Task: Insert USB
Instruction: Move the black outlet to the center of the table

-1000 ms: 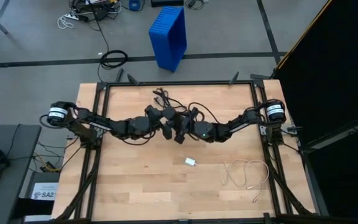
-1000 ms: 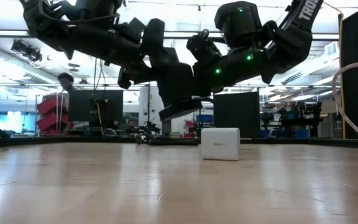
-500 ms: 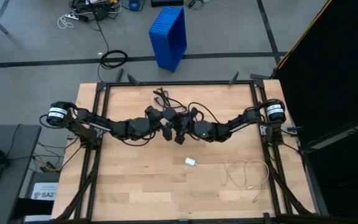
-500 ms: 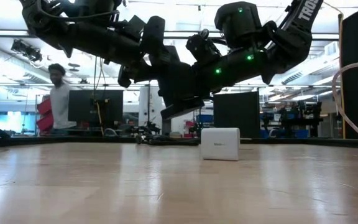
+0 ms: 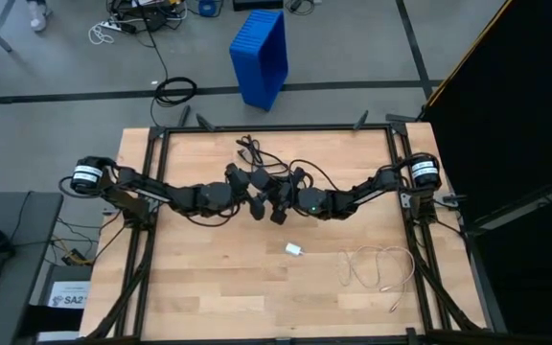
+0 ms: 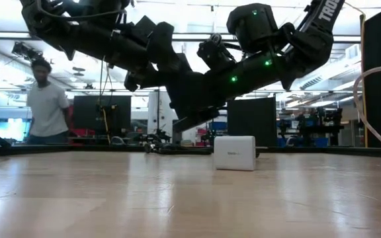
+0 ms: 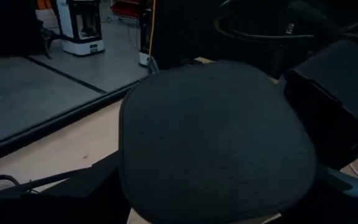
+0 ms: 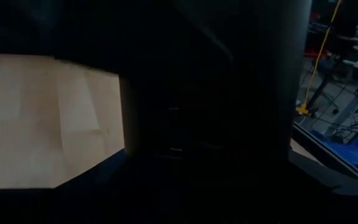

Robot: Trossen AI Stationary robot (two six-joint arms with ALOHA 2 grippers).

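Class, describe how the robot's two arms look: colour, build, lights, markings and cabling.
Both the left arm and the right arm are dark, jointed and slim. Each shoulder carries a silver-white cylinder. Small green lights glow on the right arm, white lettering marks a link, and black cables loop between them.

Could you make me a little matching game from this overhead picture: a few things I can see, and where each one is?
Things:
1. white charger block
2. white cable
3. blue bin
4. black coiled cord

Places:
A. on the floor beyond the table's far edge, tipped on its side
B. on the wooden table, loosely looped near the right arm's side
C. on the table, just in front of the two arms
D. on the floor, beside a dark floor line

Pairs: 1-C, 2-B, 3-A, 4-D
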